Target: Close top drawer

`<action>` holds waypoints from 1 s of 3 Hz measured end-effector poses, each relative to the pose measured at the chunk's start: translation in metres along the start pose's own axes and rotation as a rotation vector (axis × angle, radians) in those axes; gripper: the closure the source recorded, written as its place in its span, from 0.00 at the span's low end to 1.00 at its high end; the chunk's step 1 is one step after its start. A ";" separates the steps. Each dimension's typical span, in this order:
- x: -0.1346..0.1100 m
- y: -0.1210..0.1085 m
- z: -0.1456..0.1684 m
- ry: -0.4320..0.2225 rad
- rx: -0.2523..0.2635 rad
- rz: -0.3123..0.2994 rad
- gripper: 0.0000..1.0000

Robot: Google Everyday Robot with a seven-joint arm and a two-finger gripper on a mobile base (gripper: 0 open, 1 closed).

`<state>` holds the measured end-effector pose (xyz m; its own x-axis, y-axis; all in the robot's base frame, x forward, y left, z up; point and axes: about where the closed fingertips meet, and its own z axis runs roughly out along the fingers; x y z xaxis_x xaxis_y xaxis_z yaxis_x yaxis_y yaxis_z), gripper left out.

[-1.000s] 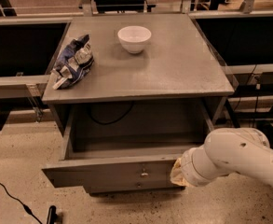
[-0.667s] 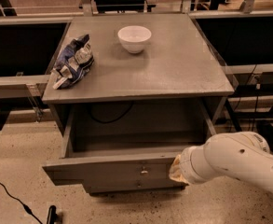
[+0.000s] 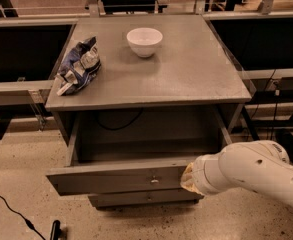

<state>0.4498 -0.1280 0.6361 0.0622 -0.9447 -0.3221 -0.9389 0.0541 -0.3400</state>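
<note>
— What lies on the counter (image 3: 196, 79)?
— A crumpled blue bag (image 3: 78, 66) at the left, and a white bowl (image 3: 144, 40) to its right.
— And the top drawer (image 3: 111, 180)?
— Pulled far out beneath the counter.
— The end effector (image 3: 187, 177)?
— Against the right end of the drawer front. Clenched or released, I cannot tell.

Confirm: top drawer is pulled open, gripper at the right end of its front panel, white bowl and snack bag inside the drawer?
Not quite. The camera view shows the white bowl and snack bag on the cabinet top, not inside the top drawer. The rest holds: drawer open, gripper at its front panel's right end.
</note>
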 end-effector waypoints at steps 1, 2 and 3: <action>0.000 0.000 0.000 0.000 0.000 0.000 0.17; -0.002 -0.001 0.000 -0.004 0.008 -0.001 0.00; -0.003 0.002 -0.001 -0.004 0.008 -0.001 0.00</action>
<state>0.4472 -0.1255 0.6375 0.0641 -0.9435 -0.3251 -0.9362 0.0560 -0.3470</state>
